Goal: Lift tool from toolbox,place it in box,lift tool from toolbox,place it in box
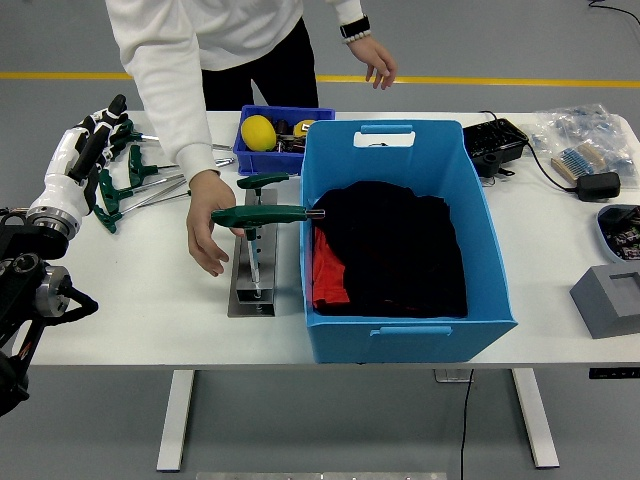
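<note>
White surface (150,310): nearest, a green-handled tool (262,214) sits in its metal toolbox stand (252,280), a person's hand (210,232) beside it, the blue box (400,235) alongside. Farther left, the left robot hand (95,135) hovers open over loose wrenches (140,180); the lift seems pending and calls for reaching the handle

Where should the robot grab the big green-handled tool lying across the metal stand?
Probably by its green handle, coming down from above. The handle lies flat and is the thick part; the shaft end pokes toward the blue box. A person's hand sits right by the handle's left end, so waiting seems wise.
</note>
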{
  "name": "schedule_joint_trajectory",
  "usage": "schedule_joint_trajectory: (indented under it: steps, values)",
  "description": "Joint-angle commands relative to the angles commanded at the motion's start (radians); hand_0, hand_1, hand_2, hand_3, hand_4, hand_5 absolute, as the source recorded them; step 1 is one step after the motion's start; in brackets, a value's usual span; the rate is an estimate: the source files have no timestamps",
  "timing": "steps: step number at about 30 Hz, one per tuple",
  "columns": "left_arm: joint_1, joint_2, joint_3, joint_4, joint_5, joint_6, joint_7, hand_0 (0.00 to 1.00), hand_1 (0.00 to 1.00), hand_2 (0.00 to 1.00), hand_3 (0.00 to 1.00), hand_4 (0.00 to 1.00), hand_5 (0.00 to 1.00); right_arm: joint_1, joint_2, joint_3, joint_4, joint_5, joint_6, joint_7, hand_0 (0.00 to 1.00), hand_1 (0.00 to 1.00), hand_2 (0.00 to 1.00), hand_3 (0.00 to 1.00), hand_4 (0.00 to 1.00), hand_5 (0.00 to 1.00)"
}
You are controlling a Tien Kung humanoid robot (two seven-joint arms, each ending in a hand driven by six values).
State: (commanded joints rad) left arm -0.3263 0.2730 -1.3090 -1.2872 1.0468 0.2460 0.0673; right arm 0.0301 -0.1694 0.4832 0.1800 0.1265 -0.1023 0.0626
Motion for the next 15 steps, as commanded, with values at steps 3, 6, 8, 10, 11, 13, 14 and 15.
schedule_joint_trajectory:
  steps: [3, 6, 8, 10, 11, 13, 14, 15]
  values:
    - [0.003, -0.001, -0.001, 0.001, 0.002, -0.005, -0.002, 0.871, 0.856, 0.906, 0.836, 0.975, 0.823, -0.001, 0.000, -0.010, 0.000, 0.008, 0.000, 0.001, 0.752, 0.725, 0.783, 0.664, 0.889, 0.806]
    - [0.005, -0.003, -0.001, 0.002, 0.007, -0.010, -0.004, 0.869, 0.856, 0.907, 0.838, 0.972, 0.828, -0.002, 0.000, -0.015, 0.000, 0.011, 0.001, 0.001, 0.752, 0.723, 0.783, 0.663, 0.887, 0.804]
    - [0.006, -0.004, 0.000, 0.001, 0.011, -0.012, -0.007, 0.869, 0.856, 0.907, 0.838, 0.972, 0.828, -0.002, 0.000, -0.018, 0.000, 0.012, 0.001, 0.000, 0.752, 0.723, 0.783, 0.663, 0.887, 0.804]
    - [0.007, -0.006, 0.000, 0.001, 0.016, -0.013, -0.012, 0.869, 0.856, 0.907, 0.838, 0.972, 0.828, -0.003, 0.000, -0.017, 0.000, 0.010, 0.001, 0.000, 0.752, 0.723, 0.783, 0.663, 0.887, 0.804]
    - [0.008, -0.006, 0.000, 0.000, 0.019, -0.014, -0.014, 0.869, 0.856, 0.908, 0.838, 0.965, 0.821, -0.003, 0.000, -0.015, 0.000, 0.009, 0.001, 0.000, 0.752, 0.723, 0.783, 0.662, 0.886, 0.803]
    - [0.008, -0.005, 0.001, -0.001, 0.031, -0.014, -0.022, 0.869, 0.856, 0.908, 0.838, 0.965, 0.821, -0.003, 0.000, -0.011, 0.000, 0.006, 0.001, 0.000, 0.752, 0.723, 0.783, 0.662, 0.886, 0.803]
    - [0.008, -0.005, 0.001, -0.002, 0.038, -0.014, -0.026, 0.869, 0.856, 0.908, 0.838, 0.965, 0.821, -0.003, 0.000, -0.008, 0.000, 0.004, 0.001, 0.000, 0.752, 0.723, 0.783, 0.662, 0.886, 0.803]
    - [0.008, -0.004, 0.001, -0.003, 0.043, -0.014, -0.030, 0.869, 0.856, 0.908, 0.838, 0.965, 0.821, -0.003, 0.000, -0.007, 0.000, 0.003, 0.002, 0.000, 0.752, 0.723, 0.783, 0.662, 0.886, 0.803]
